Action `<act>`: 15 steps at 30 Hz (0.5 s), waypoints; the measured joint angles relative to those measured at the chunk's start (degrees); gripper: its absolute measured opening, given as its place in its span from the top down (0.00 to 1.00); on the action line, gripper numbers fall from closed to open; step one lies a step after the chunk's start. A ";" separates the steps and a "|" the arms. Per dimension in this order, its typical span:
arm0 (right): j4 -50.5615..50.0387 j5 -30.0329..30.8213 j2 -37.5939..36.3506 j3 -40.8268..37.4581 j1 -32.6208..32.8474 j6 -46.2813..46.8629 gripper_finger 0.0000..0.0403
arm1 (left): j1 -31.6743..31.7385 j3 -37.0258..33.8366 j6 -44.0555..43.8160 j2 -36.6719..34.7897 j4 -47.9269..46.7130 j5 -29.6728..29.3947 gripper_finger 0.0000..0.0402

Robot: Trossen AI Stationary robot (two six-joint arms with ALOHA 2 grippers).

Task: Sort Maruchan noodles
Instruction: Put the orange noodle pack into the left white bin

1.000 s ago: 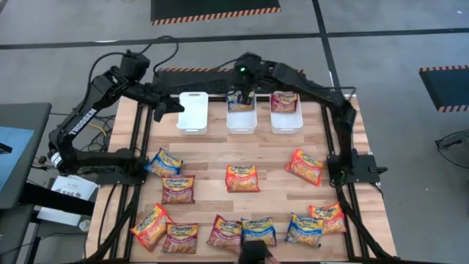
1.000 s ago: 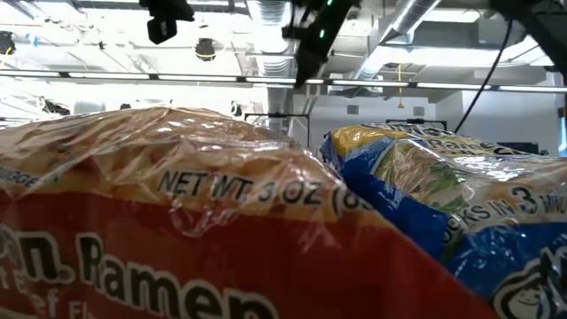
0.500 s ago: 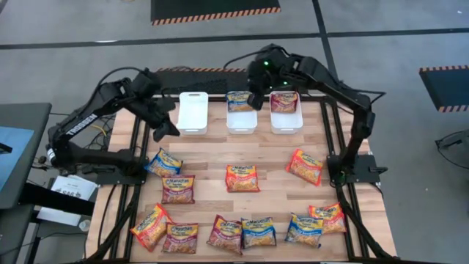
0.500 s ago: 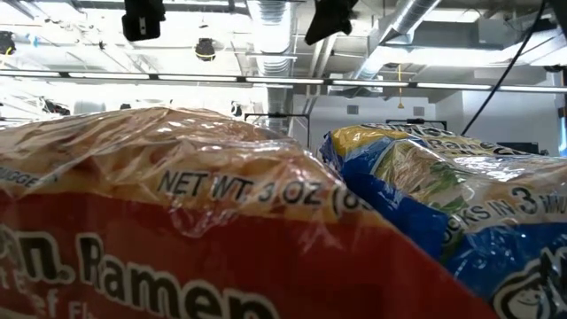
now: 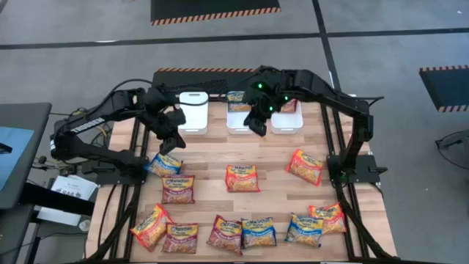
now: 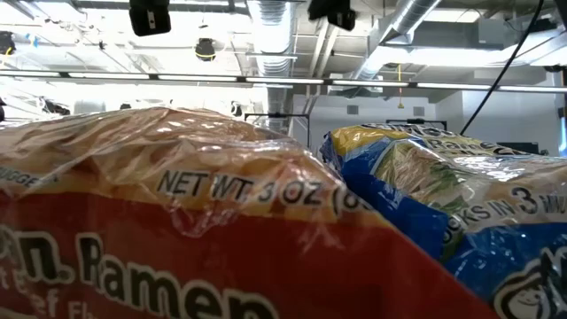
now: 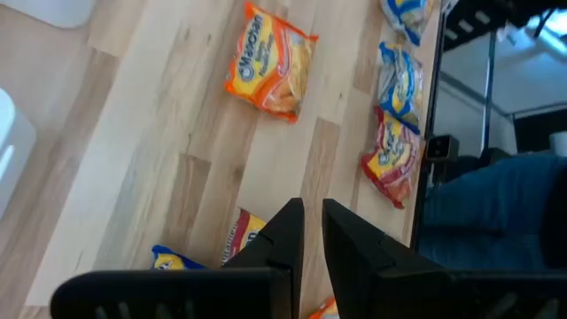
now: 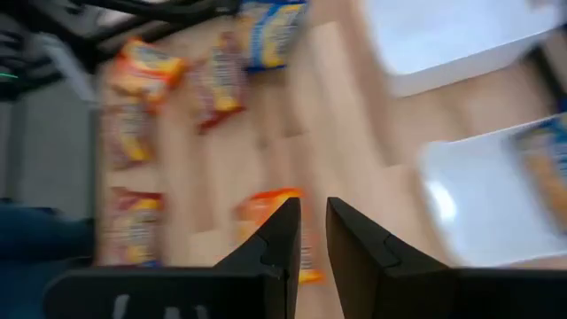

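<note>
High view puts the left claw (image 5: 171,139) above the table's (image 5: 212,158) left side, just on the near side of the left bin (image 5: 193,111). A blue-and-yellow noodle packet (image 5: 163,163) lies close below it, a little nearer. The left wrist view shows its fingers drawn almost together with only a slit between them, gripping nothing. The right claw (image 5: 256,126) hangs over the near rim of the middle bin (image 5: 236,121), and its fingers are likewise nearly together and empty. A blue-and-yellow packet (image 5: 236,97) lies in that bin just beyond it. The orange packet (image 5: 242,177) at the table's middle is well apart on the near side.

Three white bins stand in a row at the far edge. The right bin (image 5: 287,121) holds a dark red packet (image 5: 284,103) (partly hidden by the arm). Twelve packets show in all, ten loose on the wood and two in bins. By colour they look like four orange, four blue-and-yellow and four dark red. Six of the loose ones line the near edge, and two of these fill the low view.
</note>
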 joint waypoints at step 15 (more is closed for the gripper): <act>5.35 9.09 -0.01 0.00 20.95 21.13 0.80 | -6.15 0.00 9.99 8.11 -12.88 6.66 0.93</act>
